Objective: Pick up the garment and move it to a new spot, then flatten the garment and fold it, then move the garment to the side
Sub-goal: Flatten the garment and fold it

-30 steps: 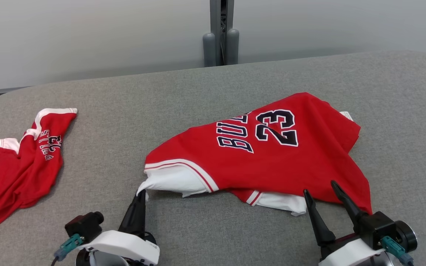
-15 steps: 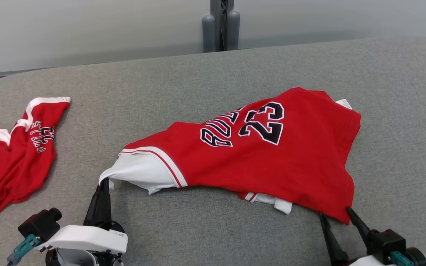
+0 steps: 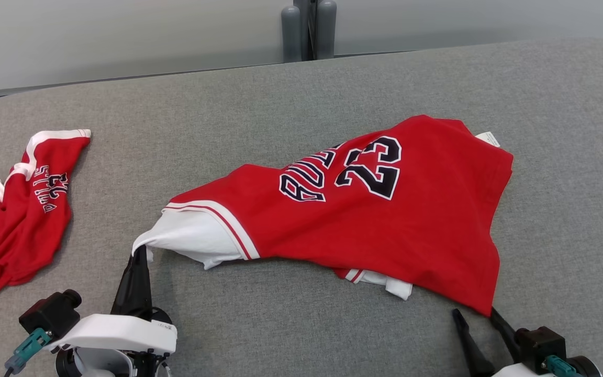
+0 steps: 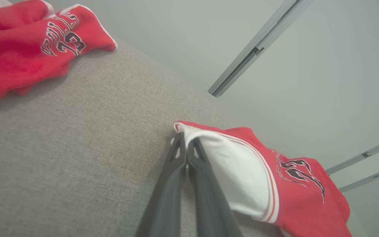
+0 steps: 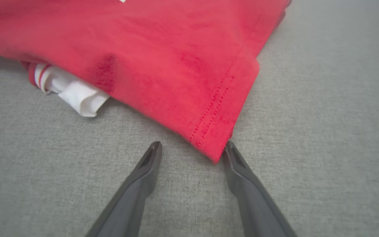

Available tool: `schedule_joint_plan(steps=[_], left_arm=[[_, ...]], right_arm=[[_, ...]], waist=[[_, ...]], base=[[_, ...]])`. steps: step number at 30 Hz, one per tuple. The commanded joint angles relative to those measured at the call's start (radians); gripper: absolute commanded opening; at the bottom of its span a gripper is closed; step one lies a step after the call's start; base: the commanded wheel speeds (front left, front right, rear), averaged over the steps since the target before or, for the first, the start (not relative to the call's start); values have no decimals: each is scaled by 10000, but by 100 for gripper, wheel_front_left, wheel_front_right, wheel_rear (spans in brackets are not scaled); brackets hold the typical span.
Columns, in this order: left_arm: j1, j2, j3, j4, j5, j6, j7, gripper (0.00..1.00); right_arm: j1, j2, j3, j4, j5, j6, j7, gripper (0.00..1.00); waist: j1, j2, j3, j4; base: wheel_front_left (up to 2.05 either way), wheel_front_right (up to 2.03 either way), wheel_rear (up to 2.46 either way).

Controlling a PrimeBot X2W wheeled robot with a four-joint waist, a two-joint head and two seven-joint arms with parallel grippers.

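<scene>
The garment (image 3: pixel 385 225) is a red jersey with a black "23" and white sleeves, lying crumpled in the middle of the grey table (image 3: pixel 280 94). My left gripper (image 3: pixel 139 252) is shut on the tip of its white sleeve (image 3: pixel 191 241), which is drawn out to a point. In the left wrist view the closed gripper (image 4: pixel 185 140) pinches that white sleeve edge (image 4: pixel 229 171). My right gripper (image 3: pixel 474 313) stands open at the garment's near right hem corner. The right wrist view has that red corner (image 5: pixel 215 144) lying between the open fingertips (image 5: pixel 156 148), against the right one.
A second red jersey (image 3: pixel 13 209) lies bunched at the table's left edge, also visible in the left wrist view (image 4: pixel 28 42). A grey post (image 3: pixel 309 29) stands behind the table's far edge. Bare grey table surface stretches along the near side and the far right.
The camera has tilted. My left gripper has dragged the white sleeve leftward, stretching the garment out. My right gripper has drawn back toward me, off the fabric to the hem corner.
</scene>
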Motion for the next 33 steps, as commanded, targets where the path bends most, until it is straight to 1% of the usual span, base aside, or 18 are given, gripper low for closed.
schedule_joint_plan(steps=[1, 2, 6, 10, 14, 17, 20, 25, 27, 33], left_arm=[[-77, 52, 20, -41, -17, 44, -35, 0], [-66, 53, 12, -41, -19, 51, -31, 0], [3, 58, 6, -59, -73, 44, -24, 0], [53, 25, 60, -182, -253, -77, 28, 0], [71, -38, 131, -681, -841, -393, 361, 0], [-62, -67, 206, -1418, -1400, -616, 768, 0], [-324, 20, 334, -2275, -1889, -674, 1241, 0], [-938, 157, 651, -3776, -2698, -424, 2004, 0], [-1303, 300, 773, -4276, -2927, -296, 2332, 0], [-2741, 832, 1212, -5307, -3505, 295, 3326, 0]], right_arm=[[-126, -111, 75, 127, 0, -3, -5, 11], [-175, -130, 117, 161, -34, -3, -5, 0], [-268, -215, 179, 241, -69, -3, -5, 0], [-282, -257, 76, -92, -143, -3, -7, 0], [-220, -423, -238, -1052, -218, -3, -5, 0], [-150, -517, -531, -1955, -363, -3, -5, 0], [-216, -727, -841, -2770, -464, -3, -5, 0], [-576, -1165, -1132, -3825, -273, -3, -5, 0], [-890, -1306, -1179, -4117, 54, -3, 70, 0], [-2398, -2434, -916, -4745, 528, -3, 519, 0]], waist=[[0, 0, -24, 36], [0, 0, -36, 46], [0, 0, -92, 73], [0, 0, -172, 50], [0, 0, -339, -31], [0, 0, -522, -78], [0, 0, -711, -93], [0, 0, -1012, -159], [0, 0, -1139, -193], [0, 0, -1532, -337]], base=[[0, 0, 0], [0, 0, 0], [0, 0, 0], [0, 0, 0], [0, 0, 0], [0, 0, 0], [0, 0, 0], [0, 0, 0], [0, 0, 0], [0, 0, 0]])
